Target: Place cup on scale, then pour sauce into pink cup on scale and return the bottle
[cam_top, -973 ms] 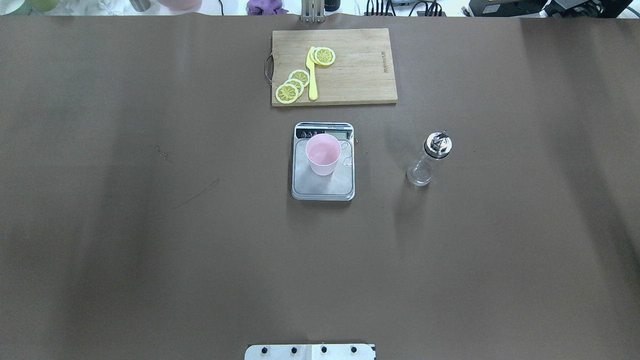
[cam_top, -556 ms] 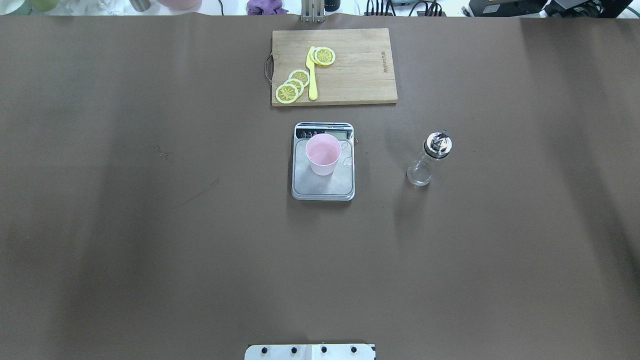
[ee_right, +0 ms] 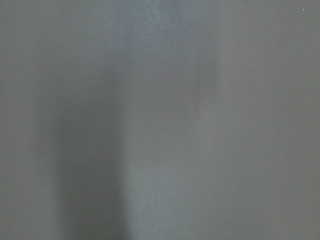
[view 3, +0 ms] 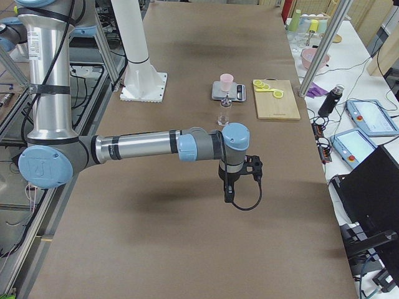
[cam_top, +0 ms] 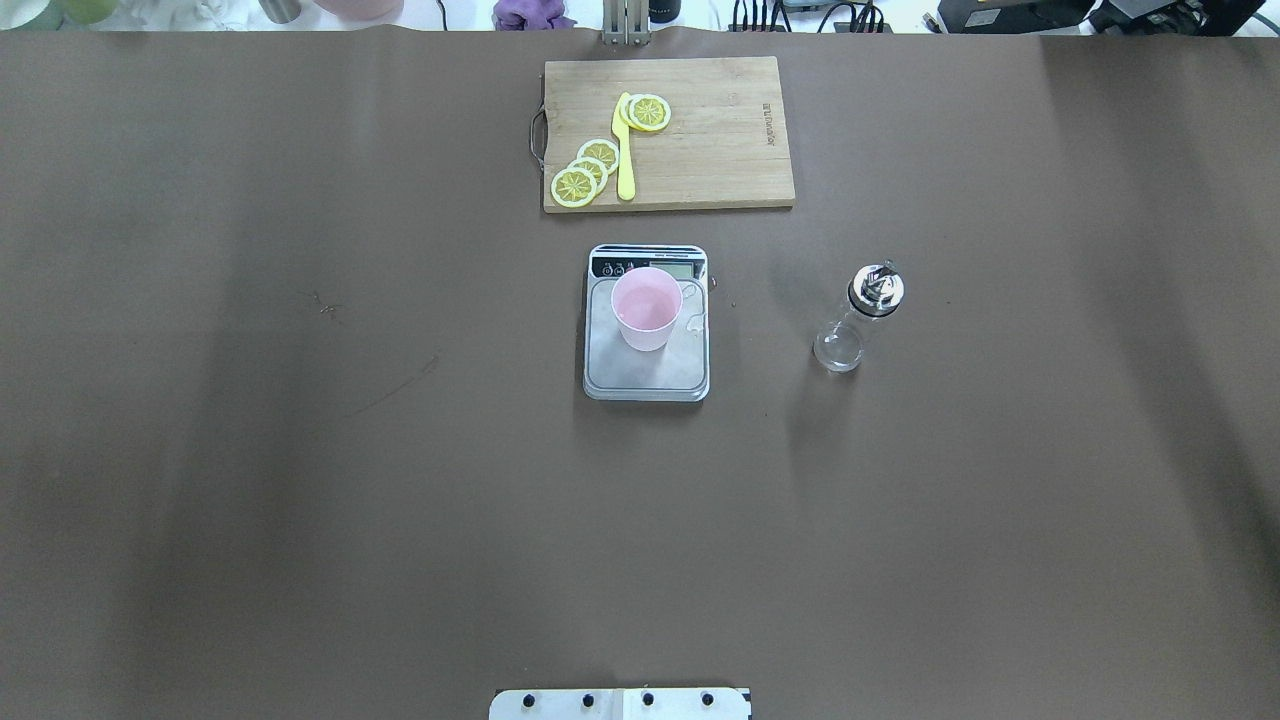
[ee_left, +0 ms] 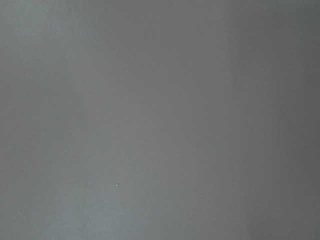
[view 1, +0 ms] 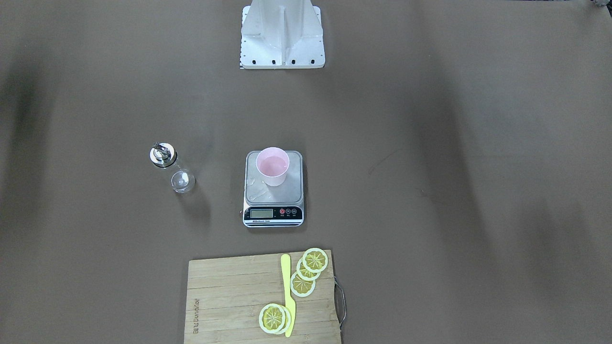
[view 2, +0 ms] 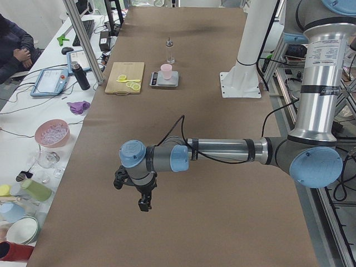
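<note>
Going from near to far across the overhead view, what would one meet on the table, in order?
White base plate → scale with the cup on it → cutting board. The bottle stands level with the scale, so I leave it out.

A: Anything shifted over the last second?
B: Nothing I can make out from overhead. The cup (cam_top: 647, 305), the scale (cam_top: 646, 378) and the bottle (cam_top: 852, 325) show no change in place or pose.
</note>
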Robot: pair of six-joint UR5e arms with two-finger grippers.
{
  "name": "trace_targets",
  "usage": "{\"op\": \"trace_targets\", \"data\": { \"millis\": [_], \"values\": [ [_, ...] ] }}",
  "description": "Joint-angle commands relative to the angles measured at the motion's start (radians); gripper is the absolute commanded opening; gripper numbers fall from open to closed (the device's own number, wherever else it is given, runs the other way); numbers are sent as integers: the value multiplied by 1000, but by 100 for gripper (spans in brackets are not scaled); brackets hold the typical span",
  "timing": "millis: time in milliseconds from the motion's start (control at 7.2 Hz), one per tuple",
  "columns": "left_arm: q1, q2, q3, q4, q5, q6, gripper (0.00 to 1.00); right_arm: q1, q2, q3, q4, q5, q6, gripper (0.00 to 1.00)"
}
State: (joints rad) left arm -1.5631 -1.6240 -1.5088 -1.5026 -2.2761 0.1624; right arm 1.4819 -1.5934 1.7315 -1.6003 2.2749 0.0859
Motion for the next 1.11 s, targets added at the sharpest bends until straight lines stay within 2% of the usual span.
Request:
{"op": "trace_targets", "data": {
  "millis": [0, 973],
  "values": [
    [0, -2, -7, -2, -2, 0, 98, 0, -10, 16, -1, 0, 0, 100],
    [0, -2, -5, -1, -2, 2, 98, 2, -36, 45, -3, -2, 0, 100]
  ]
}}
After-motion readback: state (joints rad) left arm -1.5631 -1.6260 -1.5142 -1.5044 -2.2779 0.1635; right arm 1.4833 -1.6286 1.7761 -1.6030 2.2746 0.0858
